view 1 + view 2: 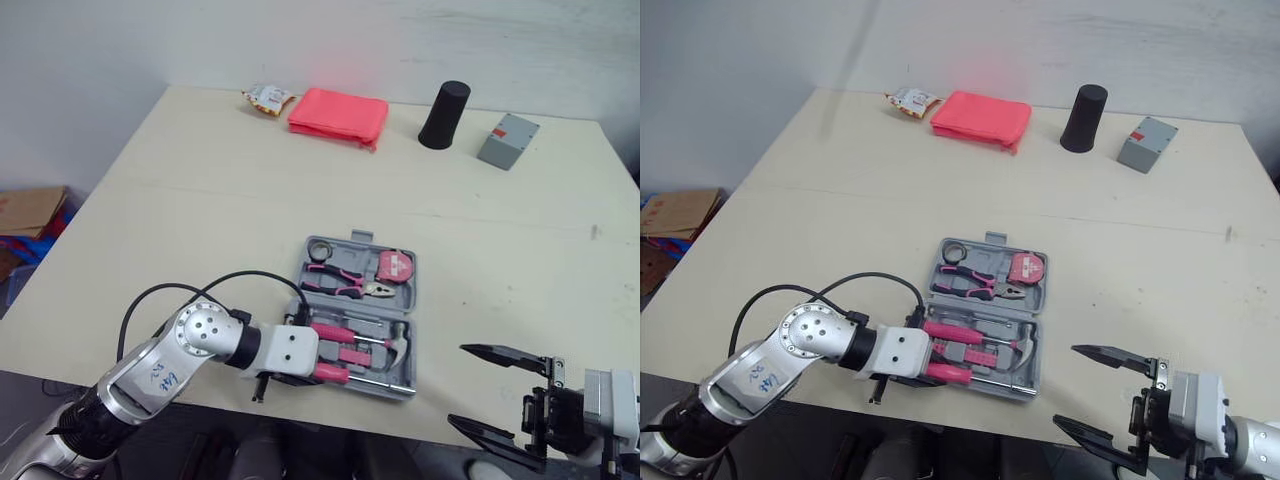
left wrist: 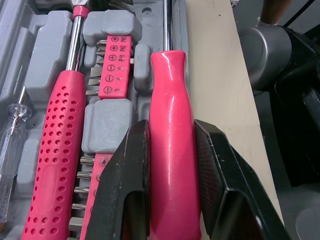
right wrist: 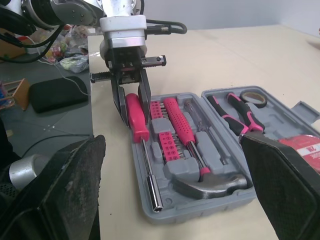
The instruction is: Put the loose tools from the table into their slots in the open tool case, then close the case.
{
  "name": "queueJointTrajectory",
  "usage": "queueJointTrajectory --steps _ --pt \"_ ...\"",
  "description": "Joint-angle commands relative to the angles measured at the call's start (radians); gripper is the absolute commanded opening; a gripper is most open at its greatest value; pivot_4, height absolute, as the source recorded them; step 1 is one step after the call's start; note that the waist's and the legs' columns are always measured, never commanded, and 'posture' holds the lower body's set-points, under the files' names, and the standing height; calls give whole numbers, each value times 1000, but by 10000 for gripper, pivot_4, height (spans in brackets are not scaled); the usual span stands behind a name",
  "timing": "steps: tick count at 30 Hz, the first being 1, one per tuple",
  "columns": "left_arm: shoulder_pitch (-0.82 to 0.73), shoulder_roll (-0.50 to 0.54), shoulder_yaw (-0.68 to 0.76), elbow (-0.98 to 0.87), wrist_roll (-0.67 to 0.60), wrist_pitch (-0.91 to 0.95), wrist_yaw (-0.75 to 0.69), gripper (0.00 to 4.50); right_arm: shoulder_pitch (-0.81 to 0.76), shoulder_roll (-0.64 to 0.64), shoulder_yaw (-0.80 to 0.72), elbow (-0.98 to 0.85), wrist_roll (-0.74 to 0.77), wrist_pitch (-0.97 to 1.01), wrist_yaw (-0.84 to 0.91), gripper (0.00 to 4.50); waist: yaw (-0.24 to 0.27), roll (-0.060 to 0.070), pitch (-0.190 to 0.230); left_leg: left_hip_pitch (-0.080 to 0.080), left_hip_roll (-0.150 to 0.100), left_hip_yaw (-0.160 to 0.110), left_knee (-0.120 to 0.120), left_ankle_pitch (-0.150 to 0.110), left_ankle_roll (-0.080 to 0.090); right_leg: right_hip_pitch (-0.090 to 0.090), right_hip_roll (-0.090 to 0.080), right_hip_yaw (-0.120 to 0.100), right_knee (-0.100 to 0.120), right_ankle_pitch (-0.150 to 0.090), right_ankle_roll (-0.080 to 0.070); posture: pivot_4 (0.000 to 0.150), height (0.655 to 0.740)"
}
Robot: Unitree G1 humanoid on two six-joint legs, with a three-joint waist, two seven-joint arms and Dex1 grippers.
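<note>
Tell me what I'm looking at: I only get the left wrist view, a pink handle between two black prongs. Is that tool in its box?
Observer: The left end effector is shut on a pink screwdriver. The screwdriver lies along the row of the open tool case nearest the robot.
Operator: What is the other arm doing?
Observer: The right end effector hangs open by the table's near edge, right of the case, holding nothing.
Operator: Any tools lying loose out there?
Observer: None that I can see. Along the far edge are a pink pouch, a black cylinder and a grey box.
</note>
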Motion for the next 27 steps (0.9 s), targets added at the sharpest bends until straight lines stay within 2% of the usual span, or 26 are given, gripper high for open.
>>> queueJointTrajectory --steps 1,15,27 --pt "13 3 -16 40 52 7 17 5472 -8 5 11 -28 15 -4 -7 45000 0 0 0 0 0 0 0 0 0 0 0 0 0 0 0 1500 7400" --pt "-39 44 87 -19 -64 97 -57 5472 -54 -21 29 -54 40 67 -47 45000 -2 0 0 0 -1 -1 0 1 1 -1 -1 -1 1 0 0 1500 7400" --pt "-84 39 56 4 -38 74 -78 5472 -27 10 28 -4 17 22 8 45000 -2 0 0 -3 -1 -1 0 1 1 -3 -1 -1 1 0 0 1500 7400"
